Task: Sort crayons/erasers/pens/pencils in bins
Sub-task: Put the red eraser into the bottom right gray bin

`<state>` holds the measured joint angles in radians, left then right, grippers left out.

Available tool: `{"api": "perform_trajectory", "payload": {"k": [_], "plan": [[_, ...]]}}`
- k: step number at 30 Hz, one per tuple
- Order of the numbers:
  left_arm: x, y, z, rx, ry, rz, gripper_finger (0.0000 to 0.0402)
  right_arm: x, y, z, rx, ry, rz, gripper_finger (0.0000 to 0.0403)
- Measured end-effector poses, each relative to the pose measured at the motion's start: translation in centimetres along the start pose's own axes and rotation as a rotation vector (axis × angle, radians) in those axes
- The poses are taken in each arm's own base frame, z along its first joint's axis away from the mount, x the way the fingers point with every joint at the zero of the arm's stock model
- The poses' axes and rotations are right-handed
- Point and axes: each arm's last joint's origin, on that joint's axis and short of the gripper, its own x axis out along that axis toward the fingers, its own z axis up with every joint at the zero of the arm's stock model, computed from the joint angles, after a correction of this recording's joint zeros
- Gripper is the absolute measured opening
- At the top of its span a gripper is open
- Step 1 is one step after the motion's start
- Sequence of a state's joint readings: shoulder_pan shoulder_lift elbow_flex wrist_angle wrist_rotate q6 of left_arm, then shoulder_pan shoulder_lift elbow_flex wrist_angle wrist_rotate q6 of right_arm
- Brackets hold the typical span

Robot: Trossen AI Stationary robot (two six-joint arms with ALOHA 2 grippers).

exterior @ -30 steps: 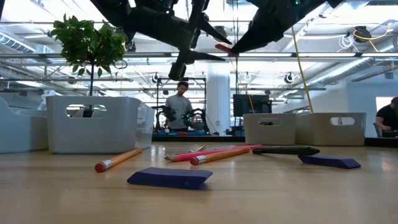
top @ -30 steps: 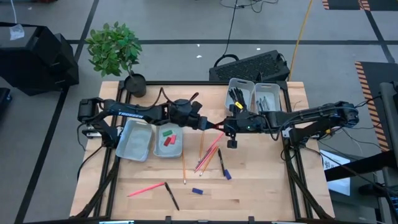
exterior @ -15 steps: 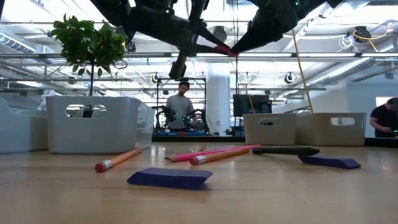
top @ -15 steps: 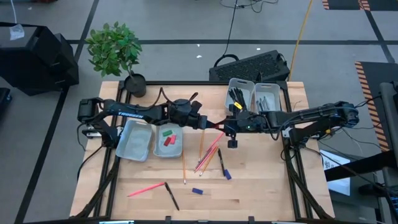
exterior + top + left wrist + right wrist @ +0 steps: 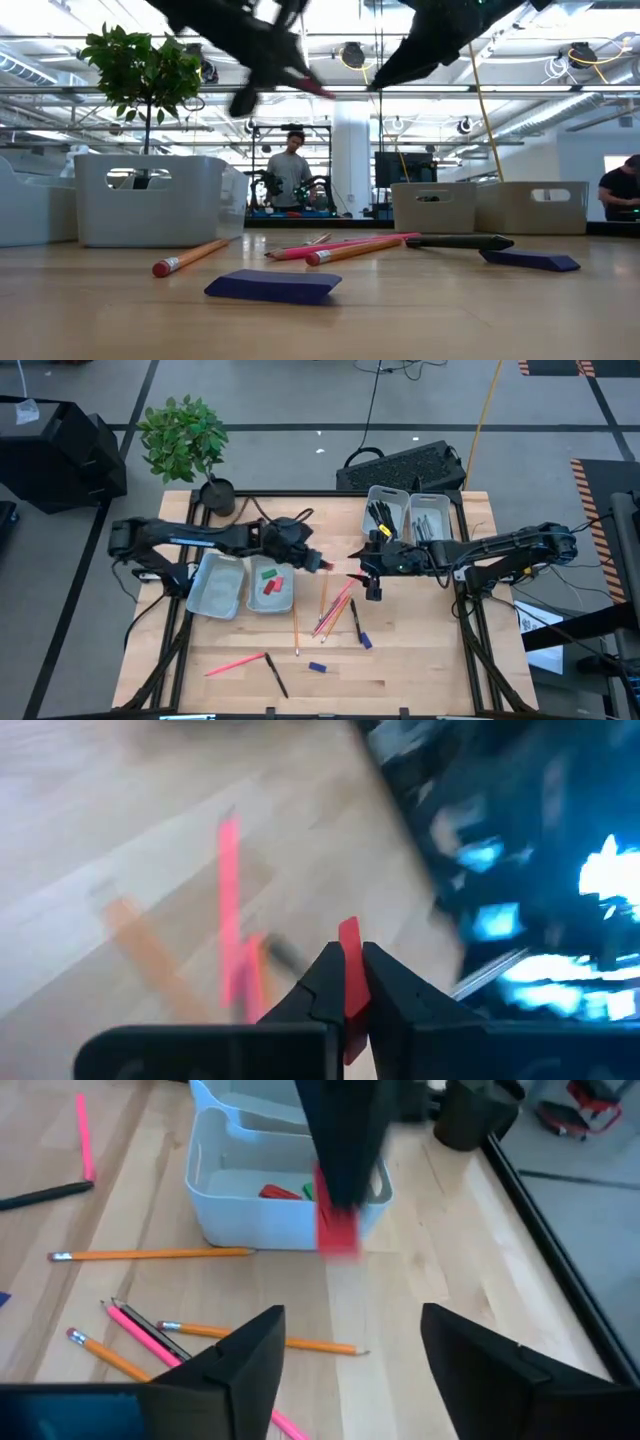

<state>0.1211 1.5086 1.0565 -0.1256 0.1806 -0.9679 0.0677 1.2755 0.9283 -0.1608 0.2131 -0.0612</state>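
My left gripper hovers above the table's middle, shut on a red eraser, which also shows in the right wrist view and the low view. My right gripper stands open just to the right of it, empty, its fingers apart. A grey bin below my left arm holds a red and a green eraser; the bin beside it shows nothing inside. Pencils, pens and blue erasers lie loose on the table. My left gripper pinches the red eraser between its two fingers, which lie on its flat sides; its free end sticks out past the fingertips. The fingers slant down toward the table's right. The eraser is lifted clear, high above the table.
Two more bins stand at the far right, the left one with black pens. A potted plant stands at the far left corner. A pink pencil and a black pen lie near the front edge.
Both grippers met at the red eraser above the table's middle. My left gripper has then drawn back toward the table's left with the eraser, and my right gripper has let go of it and stayed in place.
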Motion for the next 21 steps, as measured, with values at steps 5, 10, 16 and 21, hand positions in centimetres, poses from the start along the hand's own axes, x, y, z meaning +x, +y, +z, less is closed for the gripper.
{"api": "perform_trajectory", "payload": {"k": [5,10,16,21], "plan": [[-5.1,0.3,-2.0,0.026,0.126,0.196,0.0022,0.0,0.0,-0.2,0.034,0.020,0.001,0.0239],[-8.7,2.1,-4.0,0.006,0.311,0.442,0.0023,0.0,0.0,-0.2,0.034,0.025,0.001,0.0233],[-8.1,3.3,-4.5,0.019,0.373,0.501,0.0024,0.0,0.0,-0.4,0.026,0.036,0.002,0.0231],[-4.9,5.1,-5.5,-0.022,0.423,0.545,0.0025,0.0,0.1,-0.5,0.010,0.052,0.011,0.0231]]}}
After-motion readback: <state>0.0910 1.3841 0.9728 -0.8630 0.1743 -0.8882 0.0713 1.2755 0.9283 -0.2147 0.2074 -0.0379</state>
